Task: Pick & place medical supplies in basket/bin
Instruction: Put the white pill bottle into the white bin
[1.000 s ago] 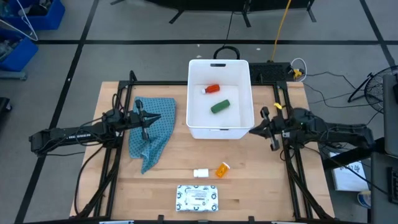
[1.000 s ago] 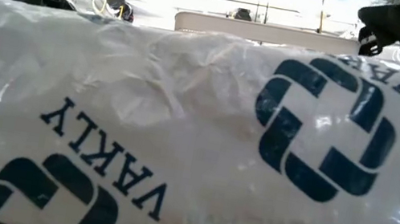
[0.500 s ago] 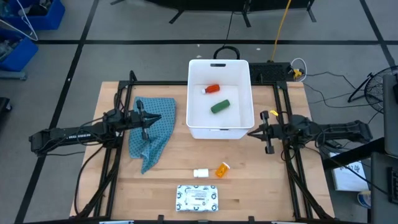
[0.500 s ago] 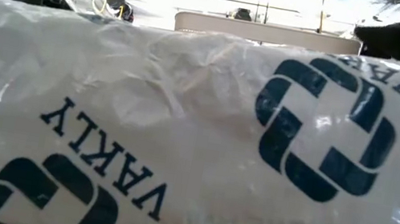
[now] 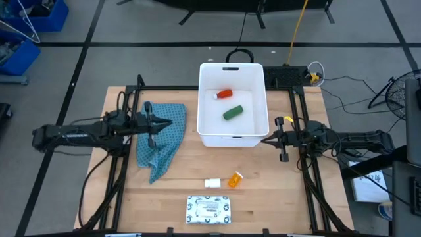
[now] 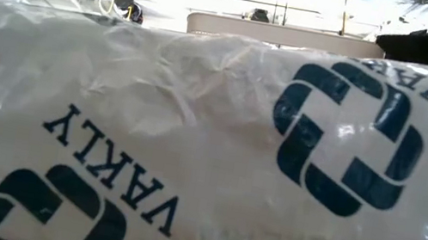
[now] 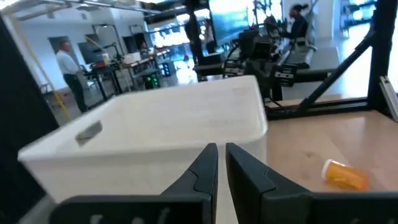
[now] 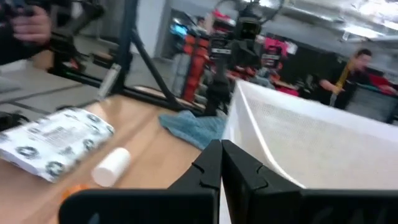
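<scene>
The white tub [image 5: 248, 78] stands at the table's far middle with the red tube [image 5: 225, 94] and the green oblong piece [image 5: 232, 112] lying on its floor. The orange pill bottle [image 5: 235, 179] and small white bottle [image 5: 212, 183] lie on the wood near the front. The flat white dotted packet [image 5: 208, 209] lies at the near edge. No black block shows. My left gripper [image 5: 156, 125] is shut above the blue cloth [image 5: 160, 141], pointing at the tub [image 7: 155, 130]. My right gripper [image 5: 266, 139] is shut beside the tub's near right corner [image 8: 298, 149].
Black frame rails run along the table's left and right sides under the arms. The packet [image 6: 208, 154] fills the low view, with the tub's rim [image 6: 285, 36] and parts of both arms above it. Bare wood lies between the tub and the two bottles. People stand in the room beyond.
My right gripper has dipped a little beside the tub's near right corner and has turned level, then stopped. My left arm has risen a little, its gripper still over the cloth. No item has moved.
</scene>
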You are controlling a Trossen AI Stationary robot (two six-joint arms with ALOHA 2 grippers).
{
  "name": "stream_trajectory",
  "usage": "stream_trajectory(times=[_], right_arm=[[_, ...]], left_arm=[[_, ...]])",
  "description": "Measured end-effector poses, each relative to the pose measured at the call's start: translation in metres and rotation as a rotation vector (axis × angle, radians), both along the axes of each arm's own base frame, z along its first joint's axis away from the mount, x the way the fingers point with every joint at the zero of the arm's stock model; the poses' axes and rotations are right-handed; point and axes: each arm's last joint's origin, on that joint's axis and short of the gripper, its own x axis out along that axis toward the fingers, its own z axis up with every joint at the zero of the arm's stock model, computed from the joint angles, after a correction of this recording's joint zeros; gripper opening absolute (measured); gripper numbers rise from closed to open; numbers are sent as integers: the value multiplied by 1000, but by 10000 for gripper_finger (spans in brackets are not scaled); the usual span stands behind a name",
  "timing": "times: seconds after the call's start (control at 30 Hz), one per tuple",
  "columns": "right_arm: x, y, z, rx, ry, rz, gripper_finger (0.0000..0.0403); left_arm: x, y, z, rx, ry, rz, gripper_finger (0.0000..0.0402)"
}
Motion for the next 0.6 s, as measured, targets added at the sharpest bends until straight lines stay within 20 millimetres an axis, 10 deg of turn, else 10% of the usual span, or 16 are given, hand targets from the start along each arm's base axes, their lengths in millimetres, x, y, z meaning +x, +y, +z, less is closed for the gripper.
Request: stream_trajectory(times=[0.3, 0.6], right_arm=[[-1, 2, 6, -7, -61, 51, 0], [-1, 1, 8, 45, -72, 53, 0]], left_arm=[[50, -36, 62, -23, 187, 8, 37], [115, -92, 34, -57, 451, -106, 41]])
